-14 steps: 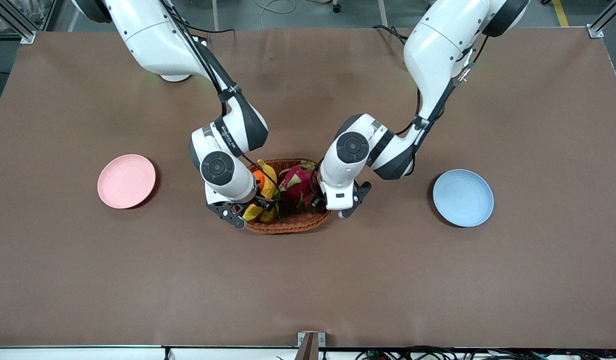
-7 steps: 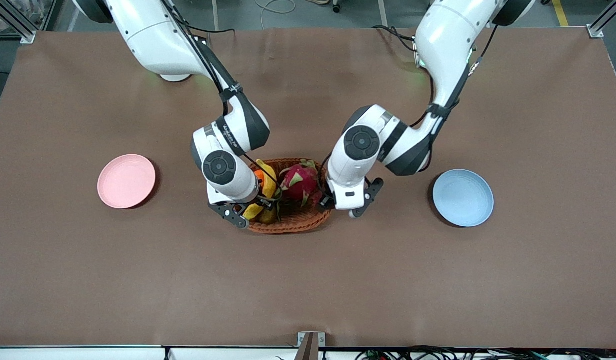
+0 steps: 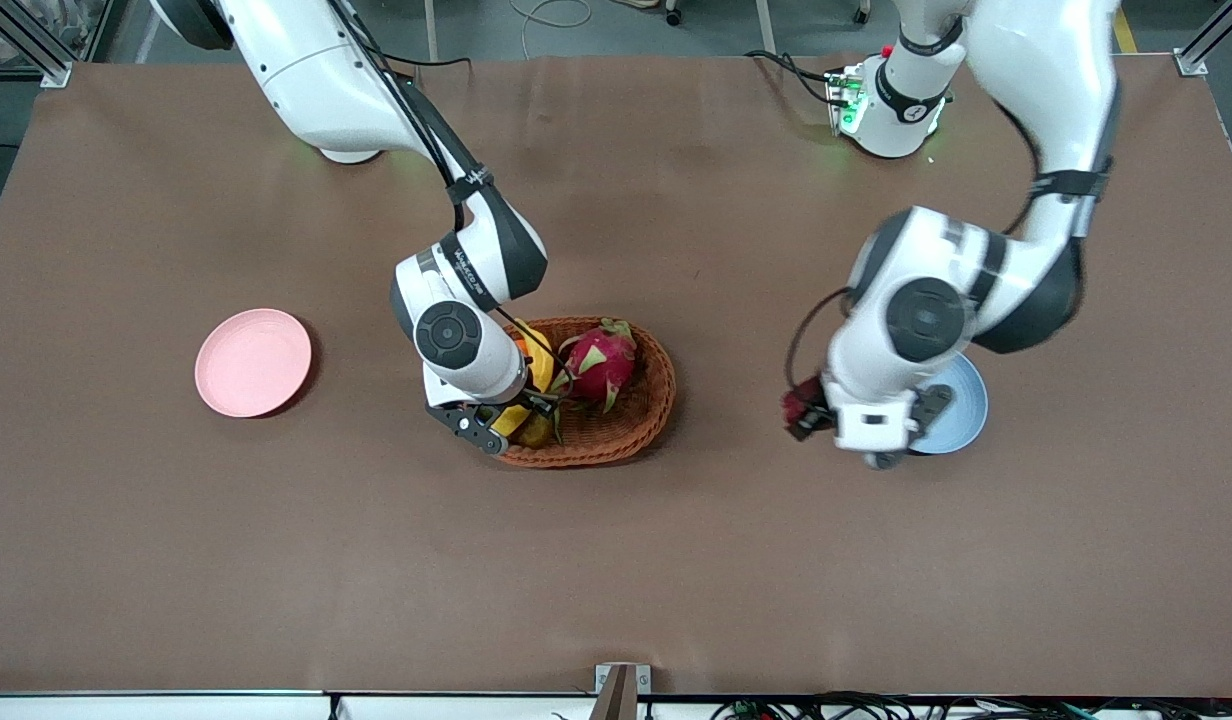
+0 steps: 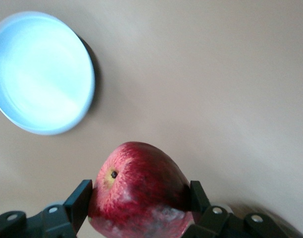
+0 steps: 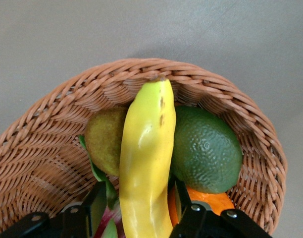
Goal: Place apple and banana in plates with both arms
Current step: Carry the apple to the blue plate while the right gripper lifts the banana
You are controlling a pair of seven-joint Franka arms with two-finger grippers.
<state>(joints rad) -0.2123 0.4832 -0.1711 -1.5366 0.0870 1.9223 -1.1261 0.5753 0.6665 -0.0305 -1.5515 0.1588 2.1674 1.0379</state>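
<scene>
My left gripper (image 3: pixel 808 412) is shut on the dark red apple (image 3: pixel 799 405) and holds it in the air over bare table beside the light blue plate (image 3: pixel 964 405), on the basket's side of it. In the left wrist view the apple (image 4: pixel 141 191) sits between the fingers of the left gripper (image 4: pixel 139 201), with the blue plate (image 4: pixel 42 72) farther off. My right gripper (image 3: pixel 504 418) is in the wicker basket (image 3: pixel 616 442), closing on the yellow banana (image 3: pixel 538 375). The right wrist view shows the banana (image 5: pixel 146 144) between the fingers of the right gripper (image 5: pixel 139 206). The pale pink plate (image 3: pixel 253 361) lies toward the right arm's end.
The basket (image 5: pixel 37 144) also holds a pink dragon fruit (image 3: pixel 601 362), an orange (image 5: pixel 211 201), a green fruit (image 5: pixel 206 148) and a brownish fruit (image 5: pixel 103 139). The left arm's wrist hides part of the blue plate.
My left gripper has lifted the apple out of the basket and carried it toward the blue plate. My right gripper has stayed at the banana, shifting only slightly.
</scene>
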